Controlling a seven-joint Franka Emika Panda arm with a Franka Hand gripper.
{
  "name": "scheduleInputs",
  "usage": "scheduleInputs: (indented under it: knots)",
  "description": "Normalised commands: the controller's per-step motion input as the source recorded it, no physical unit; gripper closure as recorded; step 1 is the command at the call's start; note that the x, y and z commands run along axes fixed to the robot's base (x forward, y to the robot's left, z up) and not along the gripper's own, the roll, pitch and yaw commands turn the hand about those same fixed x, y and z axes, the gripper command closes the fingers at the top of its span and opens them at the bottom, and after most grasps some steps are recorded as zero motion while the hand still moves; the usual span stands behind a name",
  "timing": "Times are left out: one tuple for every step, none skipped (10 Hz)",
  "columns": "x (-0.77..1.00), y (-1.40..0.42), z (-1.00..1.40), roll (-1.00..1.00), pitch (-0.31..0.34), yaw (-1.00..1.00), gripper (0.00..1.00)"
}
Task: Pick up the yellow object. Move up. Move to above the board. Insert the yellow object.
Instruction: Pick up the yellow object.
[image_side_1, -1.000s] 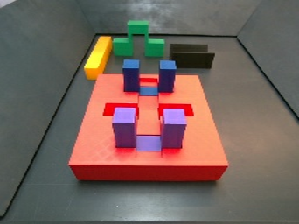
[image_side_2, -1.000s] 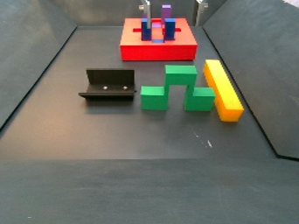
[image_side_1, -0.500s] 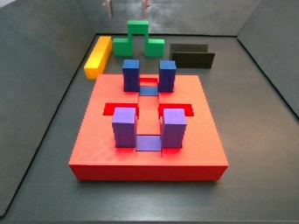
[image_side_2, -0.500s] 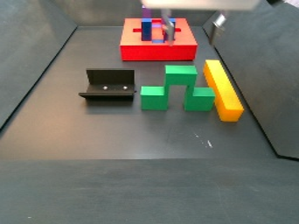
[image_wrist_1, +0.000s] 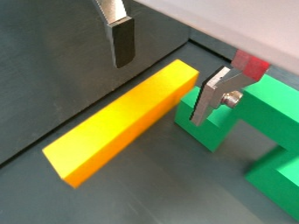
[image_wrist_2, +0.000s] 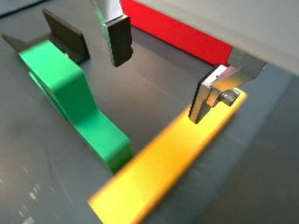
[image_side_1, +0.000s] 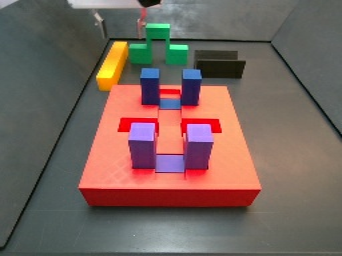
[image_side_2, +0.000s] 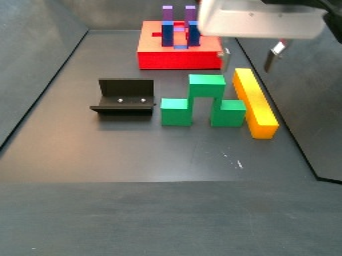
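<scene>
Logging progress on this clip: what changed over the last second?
The gripper came into the side views and now hangs open above the yellow object, which lies between its fingers, unheld. The yellow object, board, green blocks and fixture have not moved.

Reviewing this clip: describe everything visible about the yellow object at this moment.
The yellow object is a long, plain yellow-orange rectangular bar with smooth faces and sharp edges, looking like solid plastic. It lies flat on the grey floor, close beside a side wall, with the green blocks next to it on its other long side. The gripper hangs open above it, one finger to each side of the bar in one wrist view, not touching. Nothing holds it; it is not yet picked up.
</scene>
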Motion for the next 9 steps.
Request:
scheduleInputs:
  knots:
    - [-0.11, 0.29, -0.3, 0.0, -0.023, 0.0, 0.0]
    - [-0.03, 0.17, -0.33, 0.01, 0.0, 0.0, 0.0]
    - [-0.09, 0.01, -0.43, 0.11, 0.0, 0.0, 0.0]
    - [-0.19, -0.02, -0.34, 0.08, 0.0, 0.0, 0.0]
    - [-0.24, -0.13, -0.33, 0.02, -0.093, 0.04, 0.0]
    - [-0.19, -0.05, -0.16, 0.0, -0.061, 0.07, 0.0]
    - [-0.15, -0.01, -0.12, 0.01, -0.01, 0.04, 0.0]
    - [-0.09, 0.0, -0.13, 0.01, -0.006, 0.07, 0.0]
    - [0.05, 0.0, -0.21, 0.01, 0.0, 0.09, 0.0]
